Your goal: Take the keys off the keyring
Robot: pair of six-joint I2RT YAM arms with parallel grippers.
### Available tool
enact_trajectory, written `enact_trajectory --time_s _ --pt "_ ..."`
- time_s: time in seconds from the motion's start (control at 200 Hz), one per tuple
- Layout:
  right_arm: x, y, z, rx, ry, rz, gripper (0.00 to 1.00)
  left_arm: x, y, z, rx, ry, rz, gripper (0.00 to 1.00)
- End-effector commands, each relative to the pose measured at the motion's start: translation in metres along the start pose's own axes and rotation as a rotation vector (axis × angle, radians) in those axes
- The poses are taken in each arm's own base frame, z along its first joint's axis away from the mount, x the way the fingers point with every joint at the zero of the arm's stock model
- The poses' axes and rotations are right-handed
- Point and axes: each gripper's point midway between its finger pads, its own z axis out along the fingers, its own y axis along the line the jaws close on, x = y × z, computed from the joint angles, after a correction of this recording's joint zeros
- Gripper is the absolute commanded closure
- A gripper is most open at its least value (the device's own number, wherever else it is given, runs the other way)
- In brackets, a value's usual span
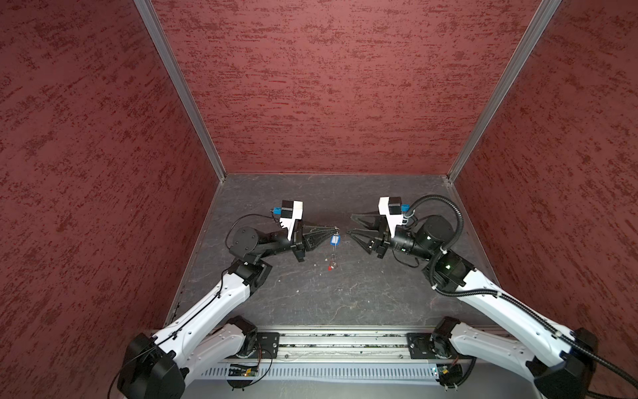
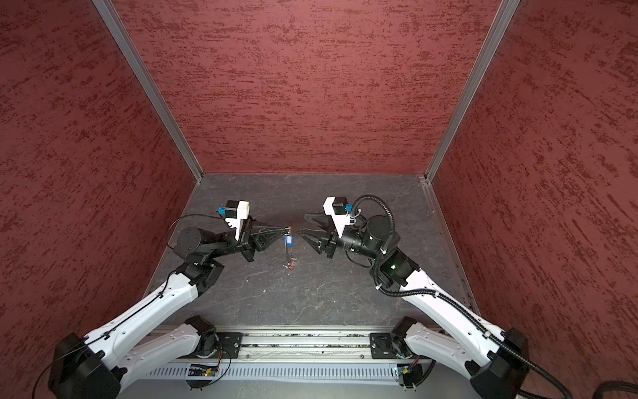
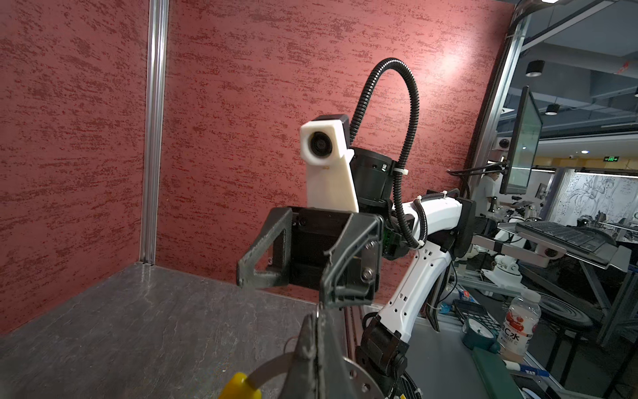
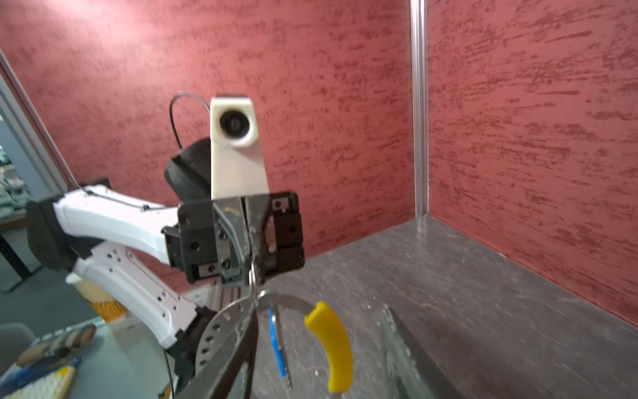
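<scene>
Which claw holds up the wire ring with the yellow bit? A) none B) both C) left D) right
C: the left gripper is shut on the thin silvery wire keyring with the yellow plastic segment, which dangles below it; the right gripper is open.

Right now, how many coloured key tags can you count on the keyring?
2. The blue tag hangs just under the left gripper; the red tag is at the low end of the keyring. More may be hidden.
</scene>
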Motion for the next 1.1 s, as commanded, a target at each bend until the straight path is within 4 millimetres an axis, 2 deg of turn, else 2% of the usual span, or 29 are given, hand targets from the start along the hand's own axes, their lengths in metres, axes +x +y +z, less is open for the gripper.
enact_trajectory --time_s 0.0,0.135,0.361,0.531,0.741,0.917,1.092 --pt "-0.022 0.023 -0.008 -0.144 -0.080 -0.013 0.44 -0.002 0.004 0.000 -0.010 0.004 0.008 1.00" --pt "-0.016 0.032 -0.002 -0.244 -0.044 0.045 0.43 -0.003 0.008 0.001 -0.011 0.006 0.000 1.00" --pt "-0.006 0.019 0.011 -0.236 -0.019 0.096 0.52 -0.004 0.014 -0.002 -0.019 -0.008 -0.010 1.00" --pt "0.002 0.009 0.020 -0.221 0.023 0.113 0.54 -0.007 0.013 -0.002 -0.018 -0.007 -0.007 1.00" --pt "-0.002 0.008 0.025 -0.248 0.012 0.121 0.57 -0.009 0.013 -0.001 -0.012 0.002 -0.002 1.00" --pt "-0.002 0.009 0.026 -0.267 0.017 0.122 0.67 -0.009 0.016 -0.003 -0.027 -0.003 0.006 1.00" --pt "-0.002 0.010 0.026 -0.273 0.019 0.118 0.71 -0.009 0.023 -0.004 -0.036 -0.009 -0.007 1.00"
